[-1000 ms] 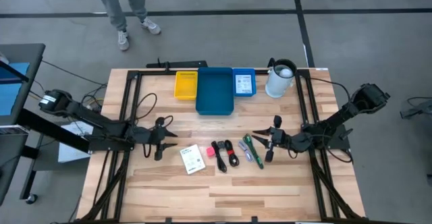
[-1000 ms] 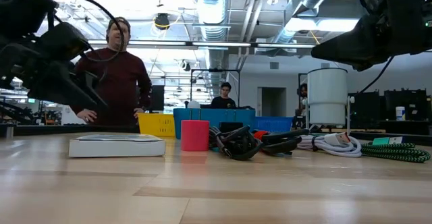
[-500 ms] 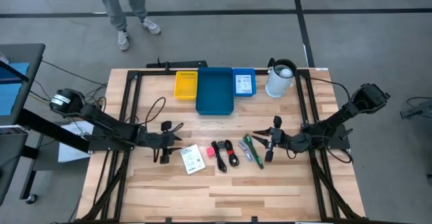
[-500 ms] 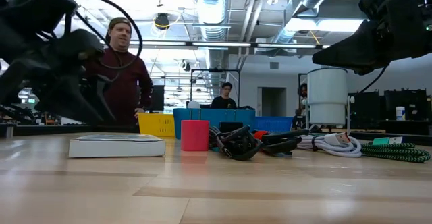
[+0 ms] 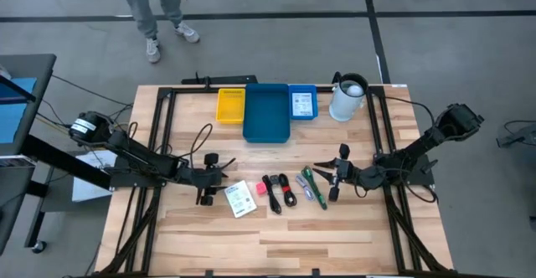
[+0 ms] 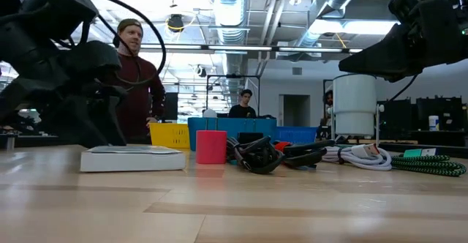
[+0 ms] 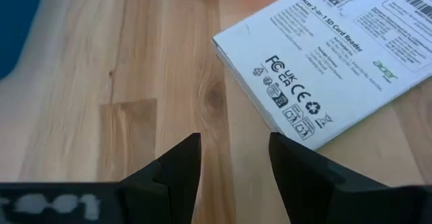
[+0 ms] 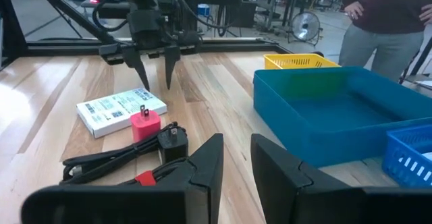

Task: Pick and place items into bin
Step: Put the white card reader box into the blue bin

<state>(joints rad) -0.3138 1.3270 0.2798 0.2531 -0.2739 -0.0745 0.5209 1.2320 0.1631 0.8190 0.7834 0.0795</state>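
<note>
On a wooden tabletop [image 5: 276, 236], the items lie in a row nearest the viewer: a white printed packet [image 5: 239, 198], a small pink-red cube [image 5: 260, 189], black coiled cables [image 5: 280, 192], a pale bundled cable and a green one. None appears to be in a bin yet, so by the look of it all the picking and placing is left to do.

The left gripper [image 5: 207, 178] hovers just beside the packet, fingers [image 7: 177, 171] slightly parted and holding nothing. The right gripper [image 5: 326, 180] waits near the green cable, fingers [image 8: 206, 162] also a little apart and empty.

Farther back stand a yellow bin [image 5: 230, 105], a large blue bin [image 5: 267, 113], a smaller blue bin [image 5: 303, 102] and a white jug [image 5: 347, 98]. Beyond the tabletop, a person [image 6: 134, 75] stands.
</note>
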